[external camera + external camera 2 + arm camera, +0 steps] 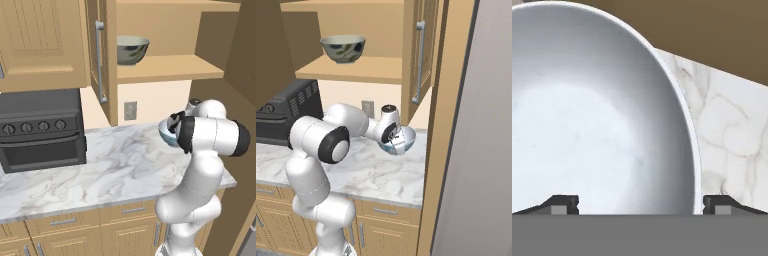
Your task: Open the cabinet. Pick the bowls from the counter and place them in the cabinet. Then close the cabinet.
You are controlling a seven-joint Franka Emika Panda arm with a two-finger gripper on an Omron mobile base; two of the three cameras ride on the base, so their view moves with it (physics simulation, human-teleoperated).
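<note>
On the inner shelf of the open cabinet sits the olive-grey bowl, while over the counter the gripper spreads wide around the white bowl's rim.

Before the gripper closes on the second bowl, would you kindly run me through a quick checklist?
1. Cabinet door open: ok.
2. Olive-grey bowl already on the shelf: ok.
3. Free shelf space beside it: ok.
4. Gripper open: ok.
5. White bowl rim between the fingertips: ok, one tip inside, one outside.
6. White bowl resting on the marble counter or lifted: cannot tell.
</note>
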